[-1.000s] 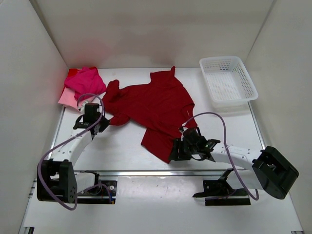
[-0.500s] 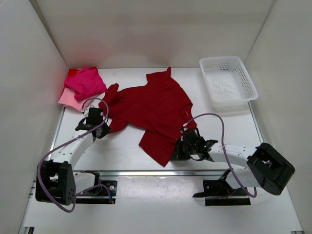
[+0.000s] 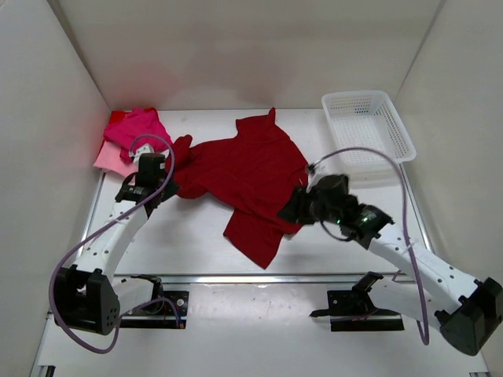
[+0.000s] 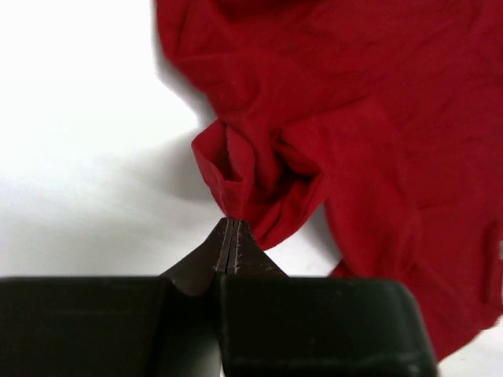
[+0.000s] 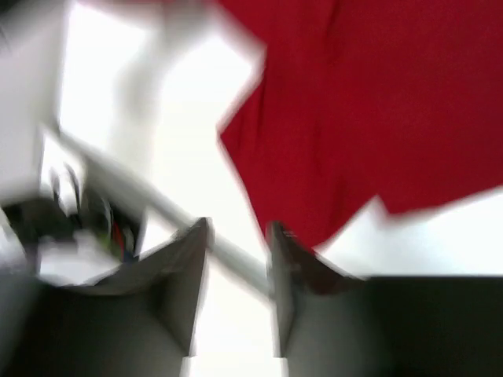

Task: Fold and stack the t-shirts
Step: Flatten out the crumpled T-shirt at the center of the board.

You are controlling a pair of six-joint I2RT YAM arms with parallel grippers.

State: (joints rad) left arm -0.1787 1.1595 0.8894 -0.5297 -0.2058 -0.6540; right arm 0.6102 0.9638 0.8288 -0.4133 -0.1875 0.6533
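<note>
The large dark crimson t-shirt (image 3: 251, 169) lies spread and rumpled mid-table. It also fills the left wrist view (image 4: 354, 102) and the right wrist view (image 5: 377, 102). My left gripper (image 3: 157, 188) is shut, with the bunched crimson hem (image 4: 251, 173) pinched at its tips (image 4: 232, 225). My right gripper (image 3: 291, 210) is raised over the shirt's right lower edge. Its jaws (image 5: 236, 232) stand open with nothing between them, and that view is blurred. The hot pink t-shirt (image 3: 137, 128) lies on the pale pink one (image 3: 106, 159) in the far left corner.
A white mesh basket (image 3: 368, 129) stands at the far right. White walls close in the table on the left, back and right. A metal rail (image 3: 251, 276) runs along the near edge.
My right gripper has lifted off the crimson shirt's near sleeve and moved up and right, jaws now open. My left gripper has risen with the hem.
</note>
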